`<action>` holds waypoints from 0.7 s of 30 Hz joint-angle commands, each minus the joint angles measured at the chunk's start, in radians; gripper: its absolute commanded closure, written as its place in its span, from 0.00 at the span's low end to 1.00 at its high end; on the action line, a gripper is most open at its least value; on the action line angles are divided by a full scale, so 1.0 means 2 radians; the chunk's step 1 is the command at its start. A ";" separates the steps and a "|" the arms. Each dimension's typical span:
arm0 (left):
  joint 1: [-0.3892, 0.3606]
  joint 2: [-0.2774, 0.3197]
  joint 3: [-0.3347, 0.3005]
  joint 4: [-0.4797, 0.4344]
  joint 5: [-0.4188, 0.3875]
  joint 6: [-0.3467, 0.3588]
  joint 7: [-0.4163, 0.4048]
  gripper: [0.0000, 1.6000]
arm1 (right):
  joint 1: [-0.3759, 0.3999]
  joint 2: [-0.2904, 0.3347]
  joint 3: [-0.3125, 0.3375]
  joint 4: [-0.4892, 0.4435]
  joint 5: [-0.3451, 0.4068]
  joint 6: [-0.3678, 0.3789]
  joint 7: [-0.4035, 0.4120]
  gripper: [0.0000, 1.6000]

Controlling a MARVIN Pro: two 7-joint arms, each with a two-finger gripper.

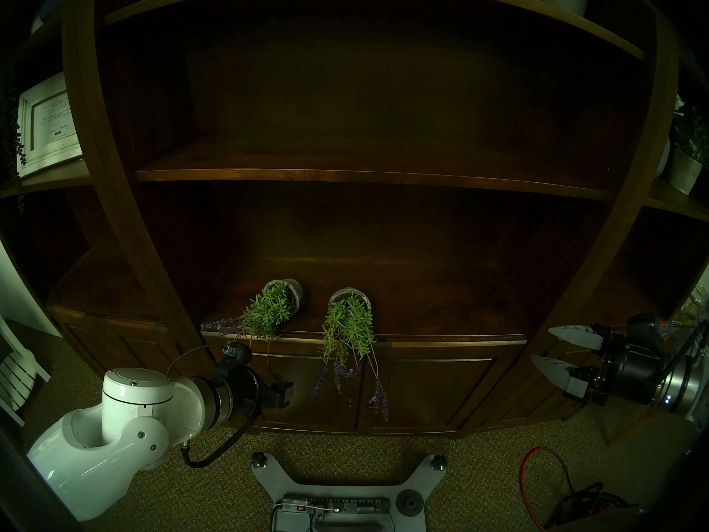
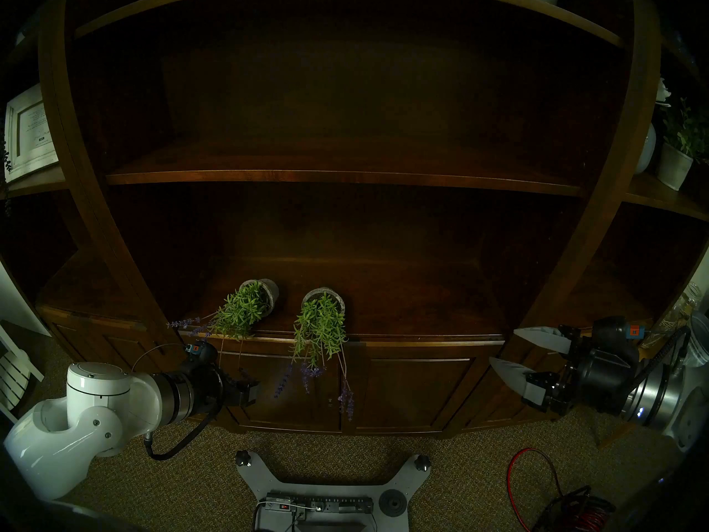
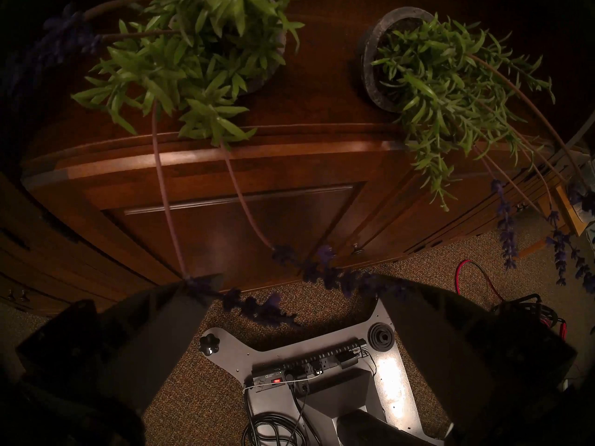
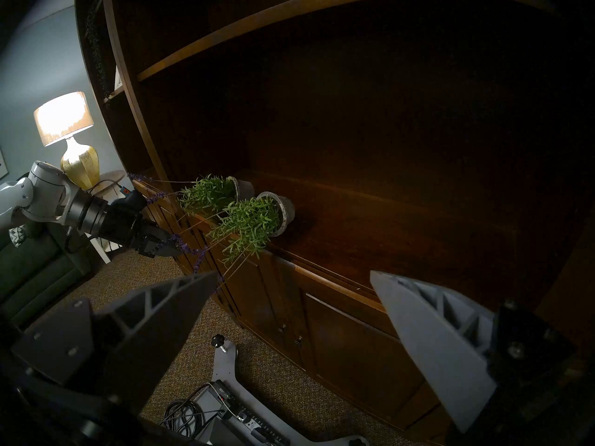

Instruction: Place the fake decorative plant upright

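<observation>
Two fake lavender plants lie tipped over on the lowest open shelf (image 1: 422, 289) of a dark wooden bookcase (image 1: 115, 174), pot mouths turned toward the robot. Left plant (image 1: 268, 312): grey pot on its side, foliage pointing toward the shelf's front-left corner, purple flower stems reaching past the upright and over the shelf edge. Right plant (image 1: 349, 324): pot (image 1: 351, 295) also on its side, just beside the first but not touching it, with foliage and long stems hanging over the front edge down across the cabinet doors (image 1: 422, 393).

Left arm: white elbow joint low at the left, forearm level and pointing toward the cabinet front below the left plant. Left gripper (image 3: 289, 294): fingers spread apart in the left wrist view, with two drooping flower spikes of the left plant lying across the gap; one stem ends at the tip of the left-hand finger (image 3: 180, 310), but actual contact cannot be confirmed. In the head views this gripper appears only as a dark block, its opening unreadable.

Right gripper (image 1: 552, 347): held level at the far right, well apart from both plants, its pale fingers widely spread and empty.

Only the right wrist view shows a lit table lamp (image 4: 64, 123) beyond the bookcase; the head views alone show a framed picture (image 1: 46, 124) on a side shelf.
</observation>
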 commanded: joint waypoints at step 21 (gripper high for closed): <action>0.027 0.012 -0.044 -0.032 -0.014 0.004 -0.021 0.00 | 0.000 0.000 0.000 -0.001 0.000 -0.001 0.000 0.00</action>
